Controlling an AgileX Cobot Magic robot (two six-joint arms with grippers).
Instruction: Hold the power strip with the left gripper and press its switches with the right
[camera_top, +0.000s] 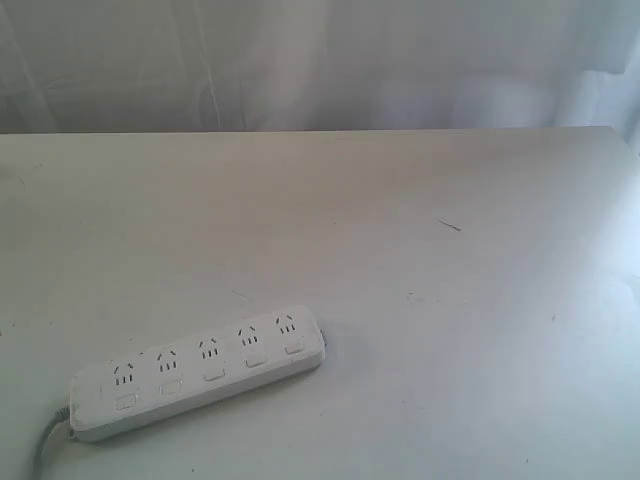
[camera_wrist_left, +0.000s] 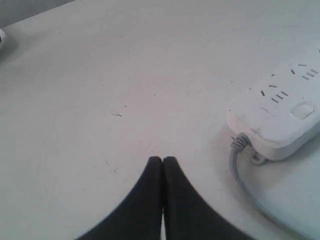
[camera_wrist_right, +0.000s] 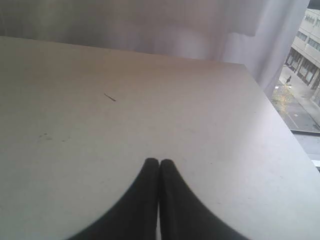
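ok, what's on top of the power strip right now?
Nothing on it. The power strip lies bare on the table, only its own sockets and switches showing; the left claw and right claw are off it. Its underside is hidden.

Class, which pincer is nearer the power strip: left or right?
Left. The left pincer sits near the cord end of the power strip, not touching. The right pincer sees only table, no strip.

White power strip (camera_top: 198, 374) lies flat, slanted, ungripped.
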